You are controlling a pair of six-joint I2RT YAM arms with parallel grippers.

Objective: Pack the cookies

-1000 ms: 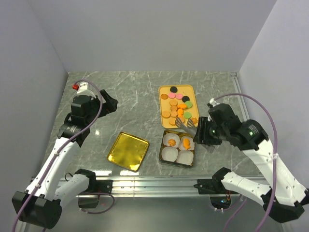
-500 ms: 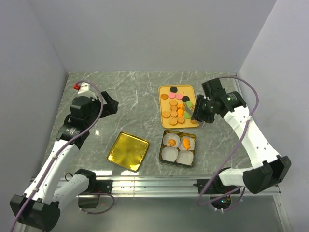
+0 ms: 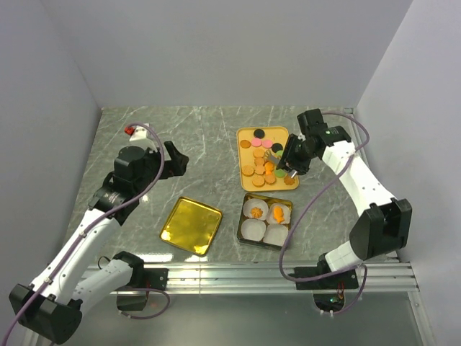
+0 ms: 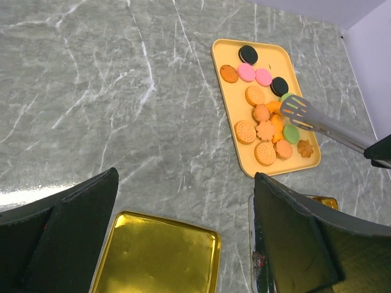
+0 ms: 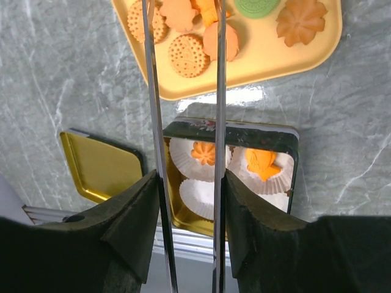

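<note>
Grey marble table boxed in by plain pale walls, both arms at the near edge. A yellow tray sits right of centre with the loose cookies clustered on it. They're mostly orange and tan, with a couple pink, two black and two green. Just in front of the tray, a strip of table between them, is the open tin with four white paper cups. The two cups nearer the tray each hold one orange cookie, and the two nearer the arm bases look empty. A gold lid lies flat to the left of the tin, not touching it.

The right gripper is clamped on a pair of metal tongs and reaches over the tray. The slotted tips sit over the orange and green cookies at the tray's right side. In the right wrist view the tong arms stand apart and the tips run out of frame, so I cannot tell if a cookie is pinched. The left gripper hangs above bare table left of the tray, jaws wide apart, holding nothing.

Progress, as a judgement: early — two cookies packed, well over ten left on the tray, two cups unfilled, lid off. The next pick comes from a crowded patch — neighbours touch there and could get dragged along
</note>
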